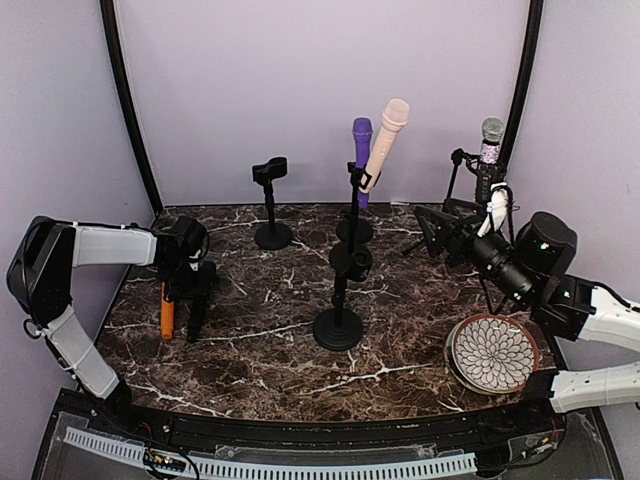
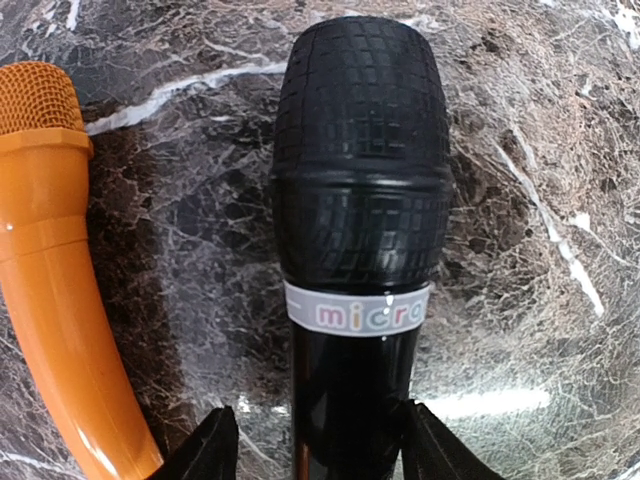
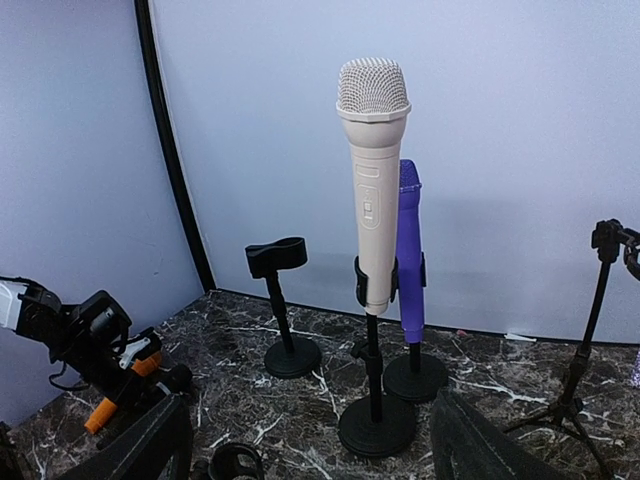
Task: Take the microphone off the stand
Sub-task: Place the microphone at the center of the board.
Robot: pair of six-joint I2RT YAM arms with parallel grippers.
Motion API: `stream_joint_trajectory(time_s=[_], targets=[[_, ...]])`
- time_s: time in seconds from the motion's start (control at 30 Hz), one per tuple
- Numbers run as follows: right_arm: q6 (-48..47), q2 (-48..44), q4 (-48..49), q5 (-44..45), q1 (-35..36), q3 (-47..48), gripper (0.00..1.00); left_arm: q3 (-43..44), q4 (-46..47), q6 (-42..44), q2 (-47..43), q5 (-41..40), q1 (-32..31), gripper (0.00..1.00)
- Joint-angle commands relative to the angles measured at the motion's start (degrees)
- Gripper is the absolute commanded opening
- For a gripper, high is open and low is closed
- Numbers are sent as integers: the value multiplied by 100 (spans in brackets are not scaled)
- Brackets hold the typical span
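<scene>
Beside black microphone (image 2: 360, 190) lies orange microphone (image 2: 48, 250) (not touching).

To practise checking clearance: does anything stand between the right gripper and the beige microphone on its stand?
Nothing visible does. The right gripper faces the beige microphone directly; the purple microphone stands behind that one.

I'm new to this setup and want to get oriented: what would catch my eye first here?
The tall beige plastic microphone stands out, clipped in the black centre stand, with a purple microphone just behind it. At the left, an orange microphone and a black grid-headed microphone lie side by side on the dark marbled table; a flower-patterned round plate sits near right.
</scene>
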Motion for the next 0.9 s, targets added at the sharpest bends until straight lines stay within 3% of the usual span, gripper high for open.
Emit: stream_joint_trajectory(time_s=[0.0,0.37,0.63,0.7,0.87], targets=[[31,-172,170,129,-48,-119,83,106,-101,127,-286,-267,37,59],[87,-437,51,366,-45,-179,86,159,-115,136,-952,-350,37,60],[340,-180,-30,648,-45,-48,90,123,142,292,-1959,-69,37,70],[424,-132,4,643,-45,-55,90,85,318,523,-2286,179,37,72],[548,-169,219,760,-67,-239,92,-156,1138,1321,-3169,1867,-133,77]])
